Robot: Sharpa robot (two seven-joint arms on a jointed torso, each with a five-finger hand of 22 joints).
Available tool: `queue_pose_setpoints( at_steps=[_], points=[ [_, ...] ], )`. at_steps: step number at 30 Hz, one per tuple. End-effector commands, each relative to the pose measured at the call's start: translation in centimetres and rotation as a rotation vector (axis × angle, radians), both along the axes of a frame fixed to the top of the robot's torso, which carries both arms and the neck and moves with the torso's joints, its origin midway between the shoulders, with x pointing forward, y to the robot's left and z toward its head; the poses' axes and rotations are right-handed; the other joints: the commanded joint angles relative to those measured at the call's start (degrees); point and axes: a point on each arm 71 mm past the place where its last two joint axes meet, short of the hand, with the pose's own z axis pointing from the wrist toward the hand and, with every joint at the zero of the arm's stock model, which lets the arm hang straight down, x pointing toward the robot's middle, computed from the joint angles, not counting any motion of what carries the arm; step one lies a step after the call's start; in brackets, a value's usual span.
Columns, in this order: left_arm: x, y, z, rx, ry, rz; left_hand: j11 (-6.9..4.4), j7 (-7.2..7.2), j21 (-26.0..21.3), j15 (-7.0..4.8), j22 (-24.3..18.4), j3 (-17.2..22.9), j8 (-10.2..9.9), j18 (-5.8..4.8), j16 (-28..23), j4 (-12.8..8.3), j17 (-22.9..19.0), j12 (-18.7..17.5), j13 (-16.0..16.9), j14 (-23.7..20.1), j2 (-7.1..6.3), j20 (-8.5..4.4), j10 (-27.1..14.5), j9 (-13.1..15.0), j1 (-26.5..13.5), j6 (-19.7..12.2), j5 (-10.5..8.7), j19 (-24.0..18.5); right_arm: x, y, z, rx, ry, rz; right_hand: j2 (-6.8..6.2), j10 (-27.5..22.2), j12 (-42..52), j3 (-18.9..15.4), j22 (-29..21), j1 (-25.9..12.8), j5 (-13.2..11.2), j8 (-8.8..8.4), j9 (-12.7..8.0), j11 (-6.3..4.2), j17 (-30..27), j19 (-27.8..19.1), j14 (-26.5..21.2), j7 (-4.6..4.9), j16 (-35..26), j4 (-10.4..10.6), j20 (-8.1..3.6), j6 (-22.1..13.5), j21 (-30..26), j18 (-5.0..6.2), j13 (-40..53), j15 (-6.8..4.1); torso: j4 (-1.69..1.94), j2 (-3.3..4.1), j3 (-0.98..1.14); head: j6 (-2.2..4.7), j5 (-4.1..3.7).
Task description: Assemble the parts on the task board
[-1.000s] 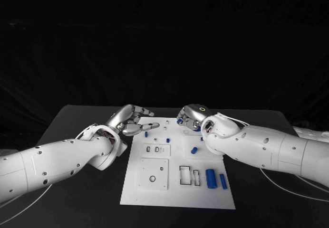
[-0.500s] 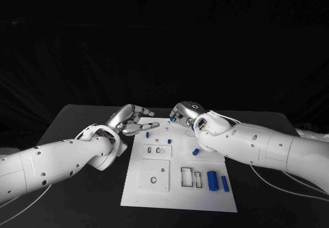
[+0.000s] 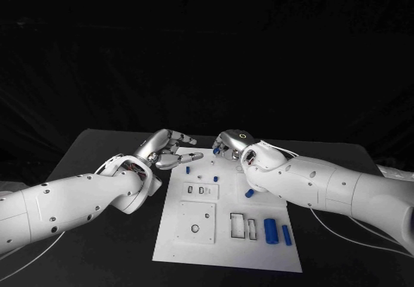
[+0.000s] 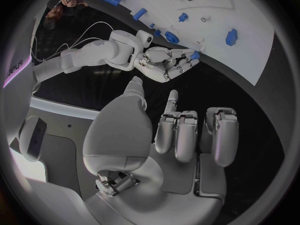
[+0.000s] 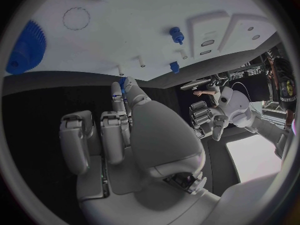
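The white task board (image 3: 226, 239) lies in the middle of the black table. At its far edge my right hand (image 3: 230, 145) hovers, pinching a small blue part (image 3: 216, 150) between thumb and finger; the left wrist view shows that hand (image 4: 164, 65) with the part (image 4: 194, 56) at its fingertips. My left hand (image 3: 169, 152) hangs just off the board's far left corner with its fingers partly bent and apart, holding nothing. Blue pegs (image 3: 188, 170) (image 3: 214, 177) stand near the far end. A loose blue piece (image 3: 248, 193) lies mid-board, and two blue cylinders (image 3: 270, 230) (image 3: 286, 235) lie near the right edge.
Rectangular recesses (image 3: 236, 223) and a raised plate with a round hole (image 3: 195, 228) mark the near half of the board. A blue toothed piece (image 5: 25, 47) sits on the board (image 5: 125, 15) in the right wrist view. Black table (image 3: 95, 155) surrounds the board.
My right hand has moved a little left and farther along the board's far edge, still with the small blue part. The left hand has barely moved.
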Motion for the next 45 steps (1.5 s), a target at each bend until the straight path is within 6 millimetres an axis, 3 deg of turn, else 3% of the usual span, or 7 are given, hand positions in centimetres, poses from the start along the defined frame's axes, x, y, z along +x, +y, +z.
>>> queue_pose_setpoints(
  at_steps=[1,6,11,17,20,35,45],
  points=[
    [-0.04,-0.18,0.33,0.002,-0.013,-0.002,0.28,0.18,0.14,0.38,15.09,0.43,-0.38,-0.42,0.15,0.05,15.08,0.14,15.08,5.85,0.56,0.47,5.96,-0.07,-0.01,0.39,-0.30,6.03,0.06,-0.03,-0.24,-0.038,0.010,0.003,0.35,0.05,-0.36,0.39,15.09,-0.04,0.18,-0.04,0.55,-0.28,15.09,5.99,5.87,0.04,0.23,0.00,-0.42,0.05,0.26,-0.39,0.07,-0.26,0.23,0.41,-0.20,0.00,-0.11],
    [-0.06,-0.24,0.45,0.004,-0.016,-0.004,0.28,0.18,0.14,0.38,15.09,0.43,-0.38,-0.42,0.15,0.05,15.08,0.14,15.08,5.85,0.56,0.47,5.96,-0.07,-0.01,0.39,-0.30,6.03,0.12,-0.16,-0.27,-0.042,0.010,-0.003,0.35,0.05,-0.36,0.39,15.09,-0.04,0.18,-0.04,0.55,-0.28,15.09,5.99,5.87,0.04,0.23,0.00,-0.42,0.05,0.26,-0.39,0.07,-0.26,0.27,0.49,-0.21,-0.16,-0.11],
    [-0.10,-0.24,0.53,0.003,-0.019,-0.003,0.28,0.17,0.14,0.37,15.09,0.60,-0.39,-0.42,0.15,0.04,15.08,0.14,15.08,5.85,0.86,0.47,5.96,-0.06,0.01,0.51,-0.38,6.03,0.12,-0.12,-0.32,-0.051,0.014,-0.004,0.35,0.05,-0.36,0.39,15.09,-0.04,0.18,-0.04,0.55,-0.28,15.09,5.99,5.87,0.04,0.23,0.00,-0.42,0.05,0.26,-0.39,0.07,-0.26,0.05,0.46,-0.18,-0.10,-0.16],
    [-0.02,-0.16,0.56,0.003,-0.025,0.002,0.27,0.16,0.14,0.36,15.09,0.63,-0.39,-0.42,0.15,0.04,15.08,0.14,15.08,5.85,0.93,0.47,5.96,-0.05,-0.01,0.56,-0.40,6.03,0.28,-0.23,-0.36,-0.056,0.012,-0.010,0.28,-0.10,-0.42,0.55,15.09,-0.02,0.18,-0.20,0.51,-0.26,15.09,5.99,5.87,0.06,0.23,0.04,-0.41,-0.08,0.26,-0.39,0.07,-0.24,0.10,0.33,-0.12,-0.02,-0.11],
    [-0.05,-0.12,0.58,0.002,-0.026,0.003,0.27,0.16,0.14,0.36,15.09,0.66,-0.39,-0.42,0.15,0.04,15.08,0.14,15.08,5.85,0.99,0.47,5.96,-0.04,-0.01,0.60,-0.42,6.03,0.42,-0.30,-0.31,-0.051,0.005,-0.013,0.16,-0.32,-0.47,0.73,15.09,-0.04,0.18,-0.41,0.44,-0.21,15.09,5.99,5.87,0.08,0.23,0.12,-0.39,-0.30,0.26,-0.39,0.07,-0.20,0.23,0.38,-0.21,0.08,-0.16],
    [-0.07,-0.19,0.60,-0.001,-0.022,0.016,0.25,0.14,0.14,0.33,15.09,0.81,-0.40,-0.42,0.15,0.01,15.08,0.14,15.08,5.85,1.25,0.46,5.96,-0.03,0.06,0.71,-0.47,6.03,0.58,-0.15,-0.31,-0.044,-0.005,-0.015,0.15,-0.42,-0.45,0.92,15.09,-0.11,0.19,-0.56,0.39,-0.14,15.09,5.99,5.87,0.16,0.23,0.26,-0.36,-0.42,0.26,-0.39,0.08,-0.16,0.15,0.29,-0.16,-0.28,0.01],
    [0.01,-0.11,0.62,0.000,-0.024,0.022,0.25,0.13,0.14,0.32,15.09,0.90,-0.43,-0.42,0.15,0.00,15.08,0.14,15.08,5.85,1.40,0.46,5.96,-0.04,0.12,0.73,-0.51,6.03,0.38,0.12,-0.45,-0.053,0.015,-0.007,0.08,-0.55,-0.47,1.04,15.09,-0.16,0.17,-0.68,0.34,-0.13,15.09,5.99,5.87,0.15,0.23,0.34,-0.33,-0.56,0.26,-0.39,0.08,-0.13,-0.06,0.28,-0.17,-0.43,0.21]
  ],
)
